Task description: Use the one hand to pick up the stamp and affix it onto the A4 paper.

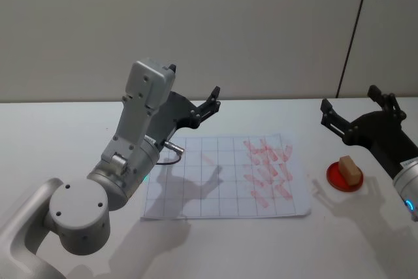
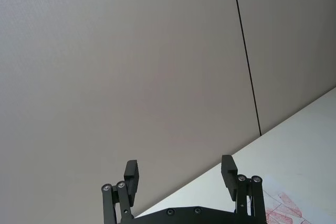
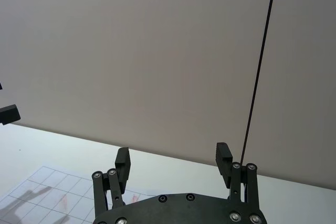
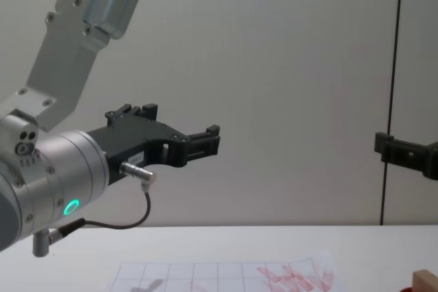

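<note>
We judged the task barely begun. The small light-brown wooden stamp [image 1: 349,169] sat upright on a round red ink pad [image 1: 334,180] on the white table [image 1: 65,135], just right of the white grid-lined A4 paper [image 1: 215,191] and apart from it. Nothing held it.

The right black two-finger gripper [image 1: 349,99] hung in the air on the far side of the stamp, well above it, with its jaws spread wide and empty. The descent, the grasp, the carry to the left and the press onto the sheet were all left to do.

The left black two-finger gripper [image 2: 179,169], on the big silver-grey arm with a dangling cable [image 4: 130,220], was held high over the far left of the paper. Its jaws were spread too, and it looked idle.

A cluster of red stamped marks [image 1: 268,168] covered the right half of the sheet, so we could not tell which print, if any, belonged to this attempt.

The stamp's underside was hidden against the pad. The chest view cut the stamp off at its lower right corner, and the head view cut the right arm off at its right edge. The left arm hid the paper's far left corner.
</note>
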Robot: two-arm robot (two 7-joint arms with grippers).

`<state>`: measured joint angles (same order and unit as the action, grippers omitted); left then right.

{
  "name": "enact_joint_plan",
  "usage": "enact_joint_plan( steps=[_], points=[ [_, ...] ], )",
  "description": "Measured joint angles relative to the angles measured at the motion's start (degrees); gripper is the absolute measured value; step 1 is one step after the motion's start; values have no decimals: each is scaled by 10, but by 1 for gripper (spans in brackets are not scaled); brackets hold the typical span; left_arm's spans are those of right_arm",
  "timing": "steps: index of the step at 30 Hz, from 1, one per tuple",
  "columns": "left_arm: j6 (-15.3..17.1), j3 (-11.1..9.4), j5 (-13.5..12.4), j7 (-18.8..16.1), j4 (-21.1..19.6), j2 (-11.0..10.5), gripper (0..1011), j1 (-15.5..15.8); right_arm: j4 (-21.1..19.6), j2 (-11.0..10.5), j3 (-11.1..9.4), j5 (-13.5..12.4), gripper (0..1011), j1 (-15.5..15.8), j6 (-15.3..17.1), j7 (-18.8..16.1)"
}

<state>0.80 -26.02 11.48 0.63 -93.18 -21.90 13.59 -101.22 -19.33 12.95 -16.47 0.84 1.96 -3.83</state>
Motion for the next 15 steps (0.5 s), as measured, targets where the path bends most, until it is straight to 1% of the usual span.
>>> enact_joint_plan(
  steps=[15],
  points=[
    [0,0,0,0,0,0,1001,0,0,0,0,0,1001,0,0,0]
  ],
)
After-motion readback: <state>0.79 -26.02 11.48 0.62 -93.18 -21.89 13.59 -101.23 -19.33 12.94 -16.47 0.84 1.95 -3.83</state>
